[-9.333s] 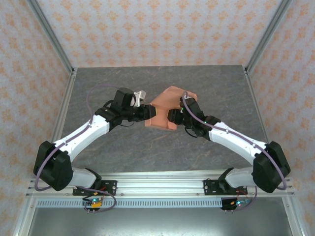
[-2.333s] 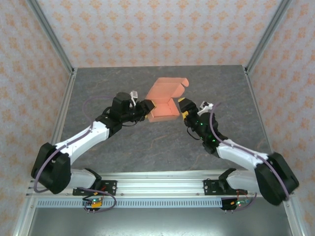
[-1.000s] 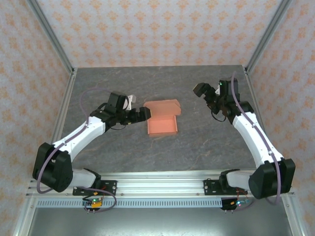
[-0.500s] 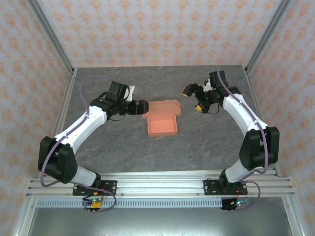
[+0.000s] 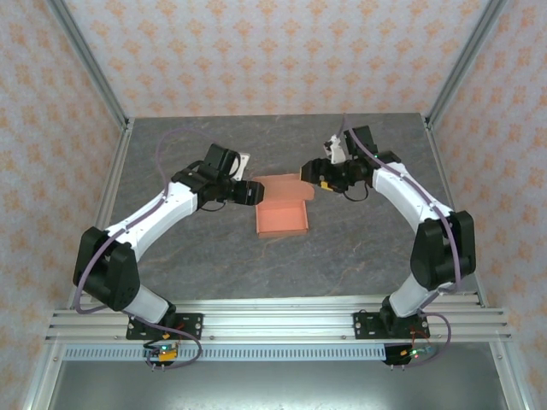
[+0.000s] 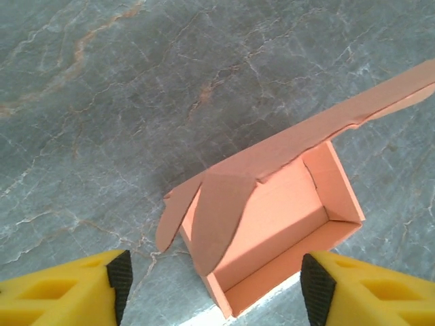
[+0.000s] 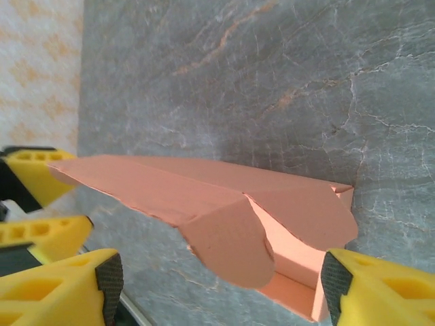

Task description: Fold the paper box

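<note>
A: Biggest first. What do we log for the bench (image 5: 367,248)?

B: Grey marbled bench with patterned walls (image 5: 273,51) round it. The left arm (image 5: 162,213) reaches in from the left and the right arm (image 5: 402,188) from the right, both toward the middle.

A: Where's the paper box (image 5: 282,209)?

B: We see it lying on the bench near the middle, between the two pincers. It's salmon-orange card. The tray (image 5: 282,222) is open, facing up. The lid flap (image 5: 286,184) rises from the far edge, tilted over the tray and not shut down.

A: Any tabs?

B: From the left wrist we get a rounded side tab (image 6: 217,210) at the lid's left end. It hangs down over that end of the tray.

A: Left pincer (image 5: 249,193)?

B: It's at the box's far left corner, beside the lid. The jaws are apart with nothing gripped between the yellow fingers (image 6: 61,285), and the box is just ahead of them. We cannot tell whether it touches the box.

A: Right pincer (image 5: 309,171)?

B: It's at the lid's right end, jaws apart too, holding nothing. From its wrist camera the lid edge runs toward the left pincer's fingers on the far side.
</note>
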{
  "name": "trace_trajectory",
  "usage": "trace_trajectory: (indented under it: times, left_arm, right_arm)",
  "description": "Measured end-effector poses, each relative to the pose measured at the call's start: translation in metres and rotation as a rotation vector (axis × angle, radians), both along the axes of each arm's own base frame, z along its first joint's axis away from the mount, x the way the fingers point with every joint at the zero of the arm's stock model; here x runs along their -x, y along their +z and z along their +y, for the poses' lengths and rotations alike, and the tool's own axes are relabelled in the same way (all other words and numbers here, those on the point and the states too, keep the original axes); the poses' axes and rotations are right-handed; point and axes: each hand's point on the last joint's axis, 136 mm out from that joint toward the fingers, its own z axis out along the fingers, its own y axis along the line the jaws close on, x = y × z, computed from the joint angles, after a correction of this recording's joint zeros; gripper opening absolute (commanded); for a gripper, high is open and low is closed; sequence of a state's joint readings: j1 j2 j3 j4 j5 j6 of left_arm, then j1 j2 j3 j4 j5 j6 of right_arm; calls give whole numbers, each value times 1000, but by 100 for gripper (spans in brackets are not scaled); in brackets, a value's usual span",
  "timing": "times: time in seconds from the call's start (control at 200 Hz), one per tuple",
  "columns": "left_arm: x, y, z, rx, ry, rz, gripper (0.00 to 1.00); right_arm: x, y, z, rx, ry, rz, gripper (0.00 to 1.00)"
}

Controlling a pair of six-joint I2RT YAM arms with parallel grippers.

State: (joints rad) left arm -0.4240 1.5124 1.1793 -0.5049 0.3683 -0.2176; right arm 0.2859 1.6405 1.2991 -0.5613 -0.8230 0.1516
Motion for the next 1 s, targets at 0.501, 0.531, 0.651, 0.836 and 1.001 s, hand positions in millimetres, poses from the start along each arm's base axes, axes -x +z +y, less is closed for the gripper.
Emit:
trace_trajectory:
  times: [0.501, 0.531, 0.651, 0.836, 1.001]
  left_arm:
    - [-14, -17, -6, -84, 11, 6, 36]
    - [-14, -18, -5, -89, 13, 8, 35]
    - [-16, -21, -5, -97, 18, 12, 34]
    - [-21, -18, -3, -109, 35, 2, 46]
    - [-30, -12, 5, -148, 80, -25, 68]
  right_arm:
    - [-1, -29, 9, 58, 100, -25, 45]
    - [-2, -29, 10, 54, 98, -27, 44]
    - [-1, -34, 12, 47, 93, -24, 41]
    - [4, -45, 12, 56, 75, -5, 40]
    - [2, -45, 10, 65, 56, -7, 40]
